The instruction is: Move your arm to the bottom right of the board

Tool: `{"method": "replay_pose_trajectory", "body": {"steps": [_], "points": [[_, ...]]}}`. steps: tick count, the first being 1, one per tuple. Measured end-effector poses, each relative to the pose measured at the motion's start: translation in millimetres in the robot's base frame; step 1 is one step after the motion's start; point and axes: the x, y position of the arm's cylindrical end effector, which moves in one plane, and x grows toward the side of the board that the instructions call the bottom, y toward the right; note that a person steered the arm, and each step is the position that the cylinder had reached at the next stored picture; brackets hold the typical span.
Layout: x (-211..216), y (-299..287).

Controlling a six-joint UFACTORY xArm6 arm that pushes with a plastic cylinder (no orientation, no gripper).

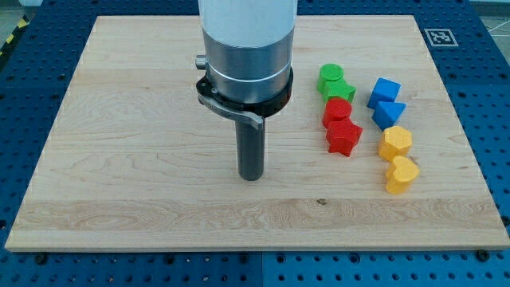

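My tip rests on the wooden board near its middle, a little toward the view's bottom. The blocks lie to the tip's right. A green cylinder and a green star sit at the top of the left column. Below them are a red cylinder and a red star, the block closest to the tip. Further right are a blue cube, a blue triangle, a yellow hexagon and a yellow heart. The tip touches no block.
The arm's wide silver and white body rises above the rod and hides part of the board's top middle. A black and white marker sits at the board's top right corner. A blue perforated table surrounds the board.
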Motion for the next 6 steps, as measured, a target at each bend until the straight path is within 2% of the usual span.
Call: {"method": "replay_pose_trajectory", "body": {"steps": [2, 3, 4, 6], "points": [[15.3, -3.8], [39.0, 46.6], [39.0, 46.7], [71.2, 186.8]]}}
